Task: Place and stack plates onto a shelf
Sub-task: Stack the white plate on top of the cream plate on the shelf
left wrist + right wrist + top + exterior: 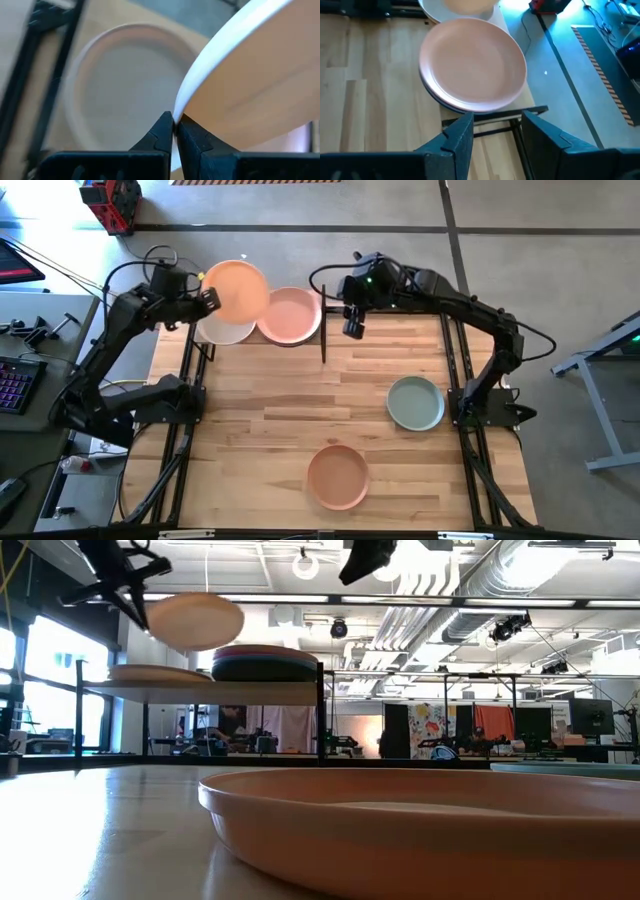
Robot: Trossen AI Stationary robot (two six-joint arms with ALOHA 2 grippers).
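My left gripper (208, 298) is shut on a peach-orange plate (237, 288), which it keeps in the air above the shelf's (200, 691) left half. A cream plate (222, 332) lies on the shelf under it. On the shelf's right half a pink plate (472, 62) tops a stack (265, 662) with blue and dark layers. My right gripper (497, 125) is open and hovers above the shelf's right end, touching nothing. A sage green plate (415, 402) and a duller orange-beige plate (337, 475) lie flat on the tabletop. My left gripper pinches the peach-orange plate's rim (182, 102) between its two fingertips (165, 127), on the plate's left edge. The fingers come from the table's left, slanting steeply down. The plate is lifted clear and clearly tilted, above the cream plate (160, 673).
The shelf's thin black posts (323, 330) stand at the tabletop's far edge. Bare wood (270, 410) spreads between the shelf and the two plates on the table. The orange-beige plate (420, 830) sits close to the near edge.
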